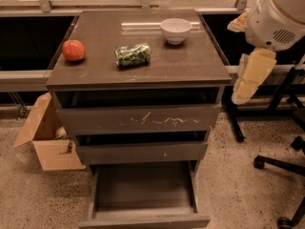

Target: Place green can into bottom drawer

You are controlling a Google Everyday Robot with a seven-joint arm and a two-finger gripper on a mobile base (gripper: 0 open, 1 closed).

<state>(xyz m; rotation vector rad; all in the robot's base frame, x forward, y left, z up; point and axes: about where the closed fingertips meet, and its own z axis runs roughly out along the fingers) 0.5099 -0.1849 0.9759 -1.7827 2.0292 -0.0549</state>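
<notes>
The green can (133, 55) lies on its side on the cabinet top (143, 73), near the middle. The bottom drawer (144, 189) is pulled out below, and its flat grey floor is bare. My gripper (249, 77) hangs at the right edge of the cabinet, beyond the top's right rim and well to the right of the can, with the white arm housing (279, 13) above it. It holds nothing that I can see.
A red-orange round fruit (73, 50) sits at the left of the top and a white bowl (175, 30) at the back right. An open cardboard box (47, 137) stands on the floor to the left. Chair legs and a black stand (281, 161) are on the right.
</notes>
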